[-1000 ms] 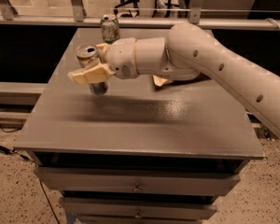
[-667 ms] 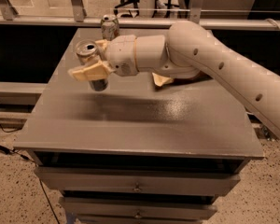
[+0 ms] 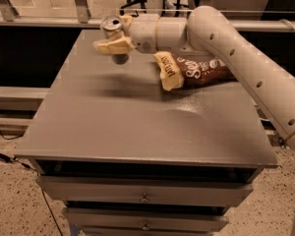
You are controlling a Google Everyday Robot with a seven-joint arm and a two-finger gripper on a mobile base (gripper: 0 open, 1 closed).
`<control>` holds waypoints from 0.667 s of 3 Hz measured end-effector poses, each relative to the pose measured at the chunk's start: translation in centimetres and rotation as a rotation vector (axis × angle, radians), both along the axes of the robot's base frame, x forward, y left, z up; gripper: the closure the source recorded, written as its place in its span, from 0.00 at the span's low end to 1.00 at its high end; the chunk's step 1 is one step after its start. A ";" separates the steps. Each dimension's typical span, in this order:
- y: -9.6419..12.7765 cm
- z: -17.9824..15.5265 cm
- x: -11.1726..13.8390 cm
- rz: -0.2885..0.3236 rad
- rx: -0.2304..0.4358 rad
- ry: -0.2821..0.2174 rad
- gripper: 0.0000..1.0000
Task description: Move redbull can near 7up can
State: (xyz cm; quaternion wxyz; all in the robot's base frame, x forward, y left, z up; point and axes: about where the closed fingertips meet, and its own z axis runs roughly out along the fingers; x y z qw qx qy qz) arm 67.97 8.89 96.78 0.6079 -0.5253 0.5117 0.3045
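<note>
My gripper (image 3: 113,45) is at the back left of the grey table (image 3: 137,127), with cream fingers (image 3: 108,46) shut on the redbull can (image 3: 112,26). The slim silver can stands upright in the grip, silver top up, its dark lower end (image 3: 120,59) a little above the table with a shadow beneath it. The white arm (image 3: 226,38) reaches in from the right. The 7up can does not show; the gripper and the held can cover the spot at the back edge.
A brown snack bag (image 3: 204,70) with a yellow end (image 3: 169,73) lies on the table just right of the gripper, under the arm. A metal railing (image 3: 49,21) runs behind the table. Drawers (image 3: 145,195) sit below the front edge.
The gripper has carried the redbull can from the left-middle of the table toward the back edge, and it now covers the spot where the 7up can stood.
</note>
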 end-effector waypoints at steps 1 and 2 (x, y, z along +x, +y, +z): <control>-4.2 1.6 6.9 -0.109 0.015 -0.046 1.00; -5.9 1.4 11.1 -0.176 0.010 -0.013 1.00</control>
